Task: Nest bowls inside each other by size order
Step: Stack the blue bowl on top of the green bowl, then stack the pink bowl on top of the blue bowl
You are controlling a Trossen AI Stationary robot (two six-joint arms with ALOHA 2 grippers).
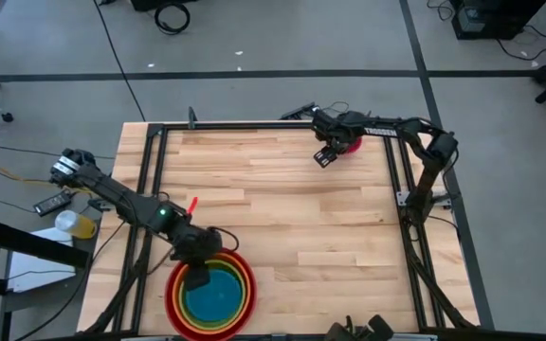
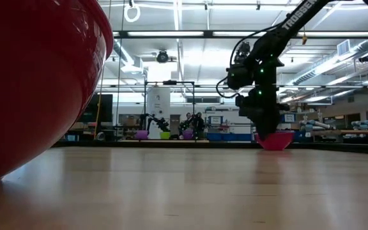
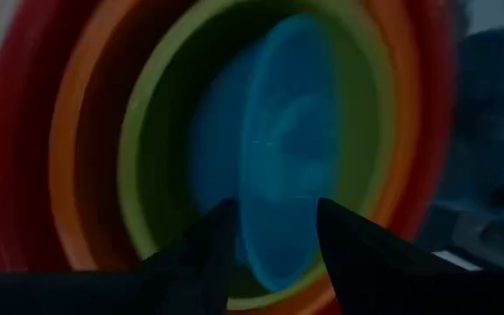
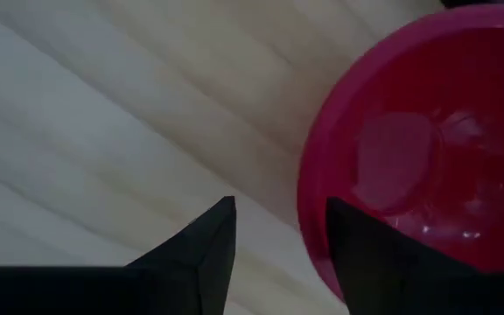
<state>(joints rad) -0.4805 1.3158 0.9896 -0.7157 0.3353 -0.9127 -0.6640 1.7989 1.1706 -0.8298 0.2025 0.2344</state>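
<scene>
- While four bowls sit nested as one stack on the wooden desk [image 1: 282,208], the red bowl [image 1: 174,299] is outermost, then the orange bowl [image 1: 245,287], the green bowl [image 1: 238,277] and the blue bowl [image 1: 218,299] innermost.
- Directly over that stack hangs the left hand [image 1: 197,277], its two fingers [image 3: 201,249] spread apart and gripping nothing, pointing down at the blue bowl.
- Well apart from the stack, at the desk's far right corner, the small pink bowl [image 1: 351,145] stands alone and upright.
- Above it is the right hand [image 4: 278,236], fingers spread, one fingertip over the pink bowl's rim and the other over bare desk just beside it.
</scene>
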